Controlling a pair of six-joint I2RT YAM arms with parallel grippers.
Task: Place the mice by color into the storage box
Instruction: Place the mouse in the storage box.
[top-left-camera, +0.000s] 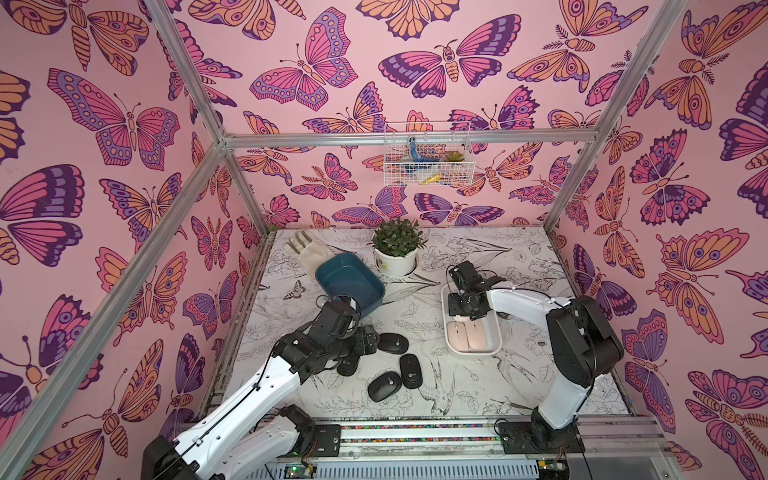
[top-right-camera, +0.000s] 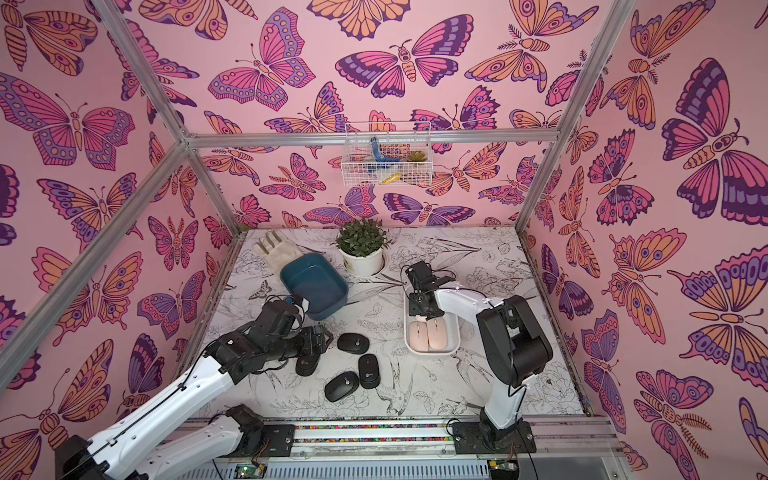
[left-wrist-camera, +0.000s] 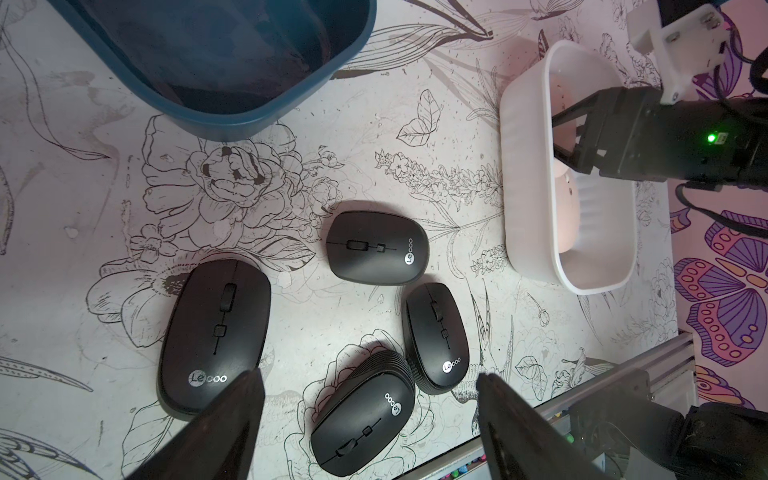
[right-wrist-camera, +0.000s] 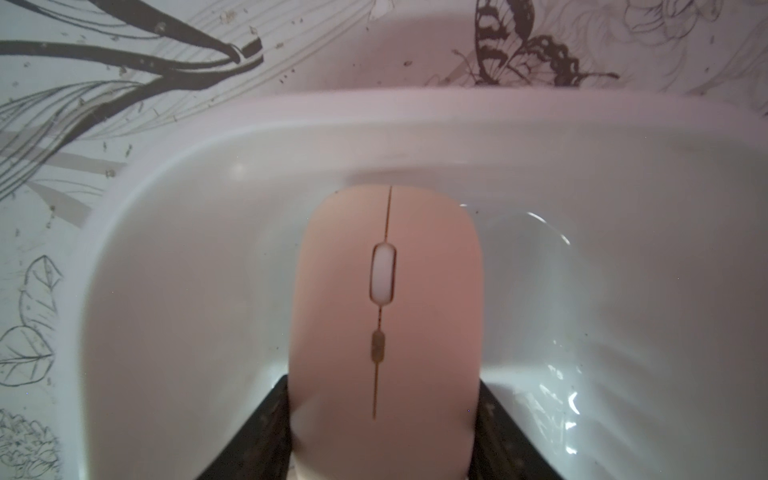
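Observation:
Several black mice lie loose on the table, one (left-wrist-camera: 376, 247) near the middle, one (left-wrist-camera: 216, 332) beside a fingertip. My left gripper (left-wrist-camera: 368, 378) hovers open above another black mouse (left-wrist-camera: 361, 415), not touching it. The blue storage box (top-left-camera: 349, 282) behind them holds no mice. Two pale pink mice (top-left-camera: 466, 336) lie side by side in the white storage box (top-left-camera: 496, 347). My right gripper (right-wrist-camera: 382, 399) is shut on a third pink mouse (right-wrist-camera: 386, 291), low inside that box's far end.
A potted plant (top-left-camera: 397, 249) and a pale glove (top-left-camera: 305, 249) sit at the back of the table. A wire basket (top-left-camera: 428, 153) hangs on the back wall. A metal rail (top-left-camera: 415, 432) runs along the front edge.

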